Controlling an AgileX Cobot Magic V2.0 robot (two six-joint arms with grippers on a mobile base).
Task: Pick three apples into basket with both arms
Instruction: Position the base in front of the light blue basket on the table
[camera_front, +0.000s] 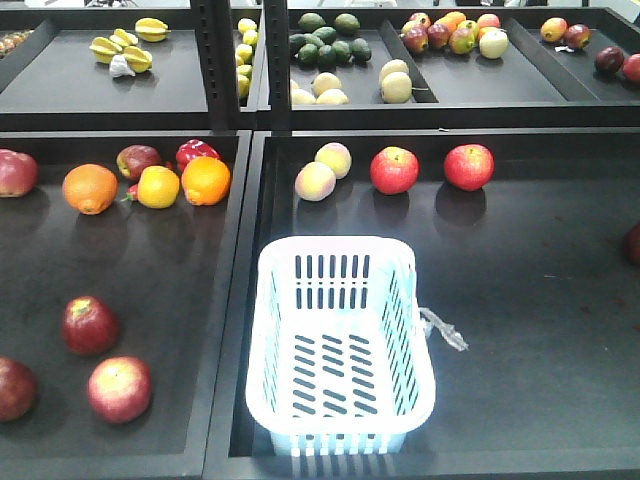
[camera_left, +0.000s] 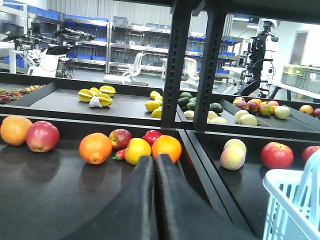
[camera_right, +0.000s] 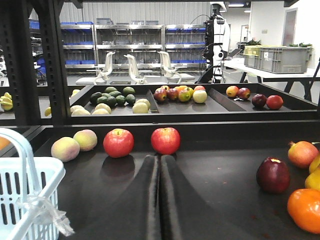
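Evidently the first pick is not yet made: the basket (camera_front: 335, 243) sits empty on the dark surface (camera_front: 540, 330), with only a clear strip (camera_front: 445, 330) hanging at its three o'clock side. Three dark red apples (camera_front: 90, 325) lie in the neighbouring tray (camera_front: 180, 300), between nine and eight o'clock from the basket. The left hand (camera_left: 153, 159) and right hand (camera_right: 160, 157) are each pressed closed on nothing. Next, I judge, the left hand must part its fingers and reach for those apples.
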